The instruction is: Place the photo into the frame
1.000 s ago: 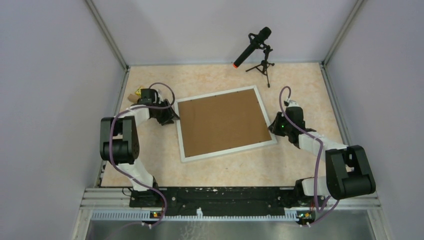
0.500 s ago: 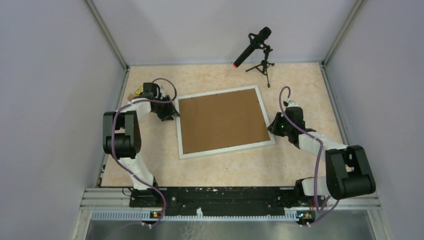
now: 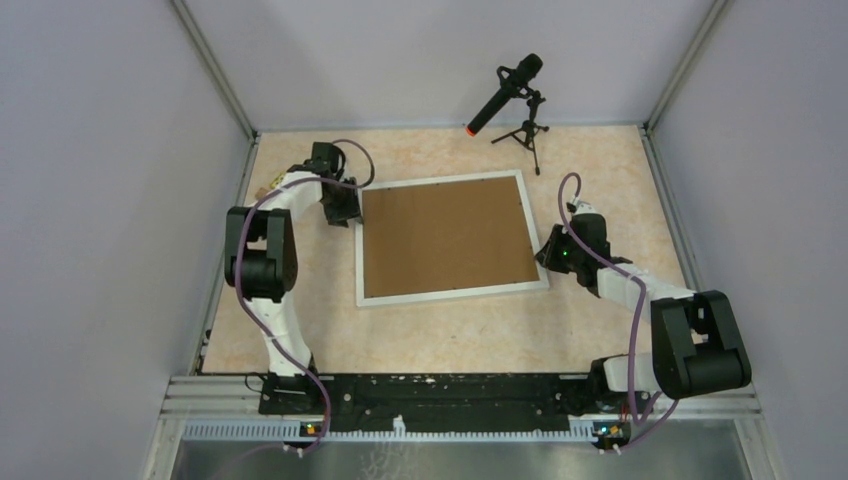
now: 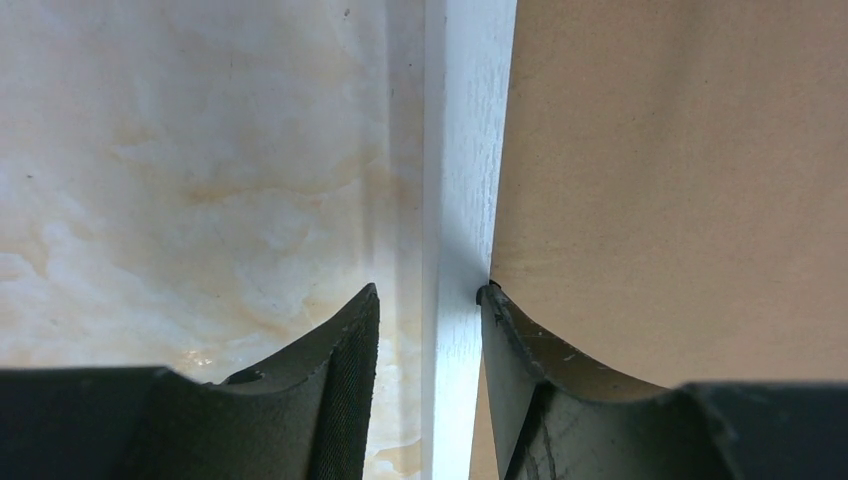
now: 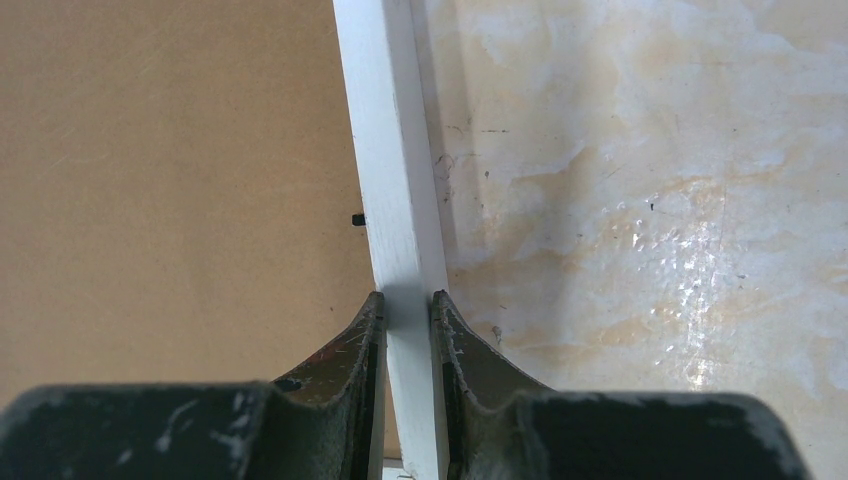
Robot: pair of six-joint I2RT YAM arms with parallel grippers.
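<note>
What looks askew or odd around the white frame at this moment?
The thin white moulding frame lies slightly rotated on the marbled table, brown backing board facing up. No photo is visible. Nothing is spilled or damaged.
</note>
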